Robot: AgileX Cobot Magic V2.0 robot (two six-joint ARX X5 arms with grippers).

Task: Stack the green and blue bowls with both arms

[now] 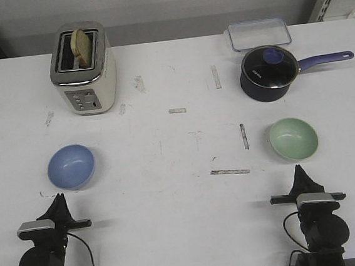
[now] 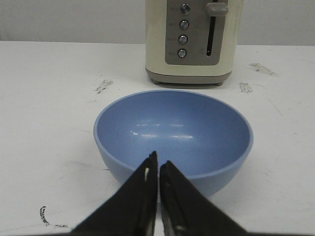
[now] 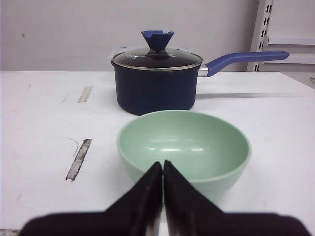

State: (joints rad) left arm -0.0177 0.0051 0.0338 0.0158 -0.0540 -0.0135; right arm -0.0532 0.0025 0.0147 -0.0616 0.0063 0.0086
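At lower left and lower right of the front view, the left gripper (image 1: 59,198) and right gripper (image 1: 299,169), both closed and empty, each point at their bowl, blue bowl (image 1: 71,166) left, green bowl (image 1: 293,138) right, well apart, apparently lined up for pickup.

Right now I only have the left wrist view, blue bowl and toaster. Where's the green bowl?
Observer: The green bowl sits on the table's right side, just ahead of the right gripper, far from the blue bowl.
Operator: Is the right gripper holding it?
Observer: No, its jaws are shut and short of the rim.
Operator: Anything behind that bowl?
Observer: A navy saucepan with its glass lid on, handle pointing right.
Operator: And my toaster, anything in it?
Observer: The toaster has a slice of bread standing in one slot.
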